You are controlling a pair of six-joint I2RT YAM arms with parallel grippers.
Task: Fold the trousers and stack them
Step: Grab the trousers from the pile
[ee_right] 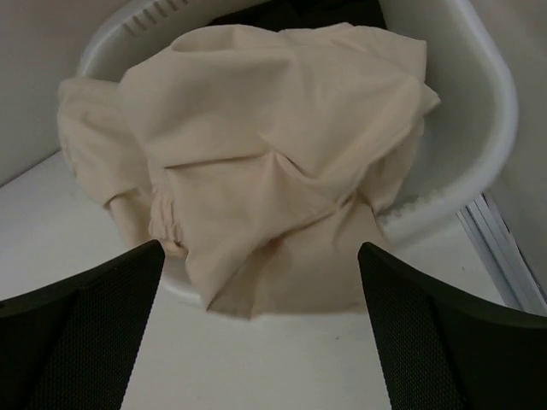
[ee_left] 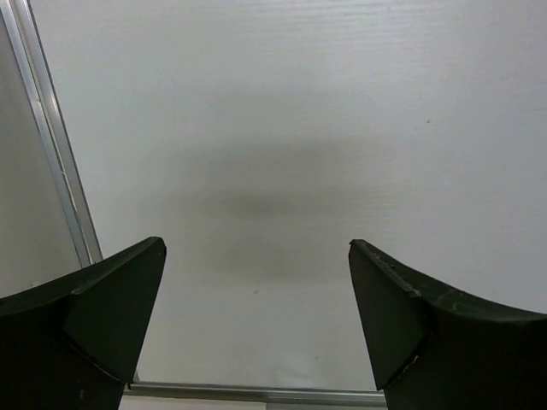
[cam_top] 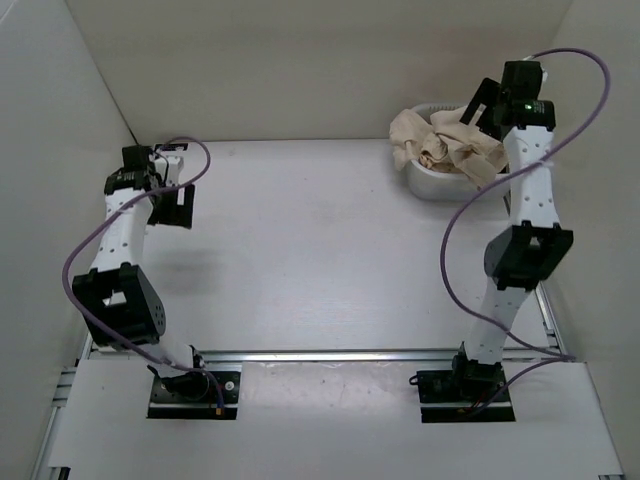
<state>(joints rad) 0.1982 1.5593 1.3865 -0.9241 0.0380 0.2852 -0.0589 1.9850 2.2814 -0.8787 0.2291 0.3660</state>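
The beige trousers (cam_top: pixel 443 143) lie crumpled in a white basket (cam_top: pixel 432 185) at the table's back right, cloth spilling over its rim. In the right wrist view the trousers (ee_right: pixel 265 171) fill the basket (ee_right: pixel 491 128) and hang over its near edge. My right gripper (cam_top: pixel 484 108) hovers above the basket's right side, open and empty; its jaws stand wide apart (ee_right: pixel 256 282) just short of the cloth. My left gripper (cam_top: pixel 172 207) is open and empty over bare table at the left, also shown in its wrist view (ee_left: pixel 256 282).
White walls close the table at the back and both sides. A metal rail (ee_left: pixel 51 145) runs along the left edge and another (cam_top: pixel 350 354) along the near edge by the arm bases. A dark item (ee_right: pixel 291 13) shows inside the basket behind the trousers.
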